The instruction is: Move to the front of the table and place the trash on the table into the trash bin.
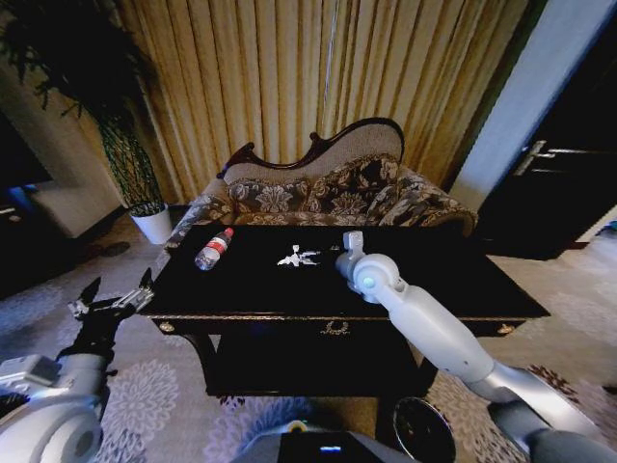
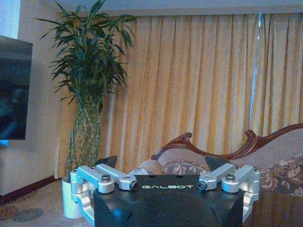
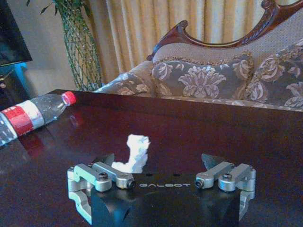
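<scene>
Right end effector (image 3: 161, 165) out over the middle of the long near-black glossy bench (image 1: 463, 280), fingers spread, hovering at the crumpled white paper scrap (image 3: 134, 152); not gripping it. Clear plastic bottle with red label and red cap (image 1: 213, 248) lies on its side toward the bench's left end, well apart from the scrap. Round bin with black inside (image 1: 424, 431) on the floor below the bench's front edge. Left end effector (image 1: 114, 299) off the left front corner, fingers spread, holding nothing.
</scene>
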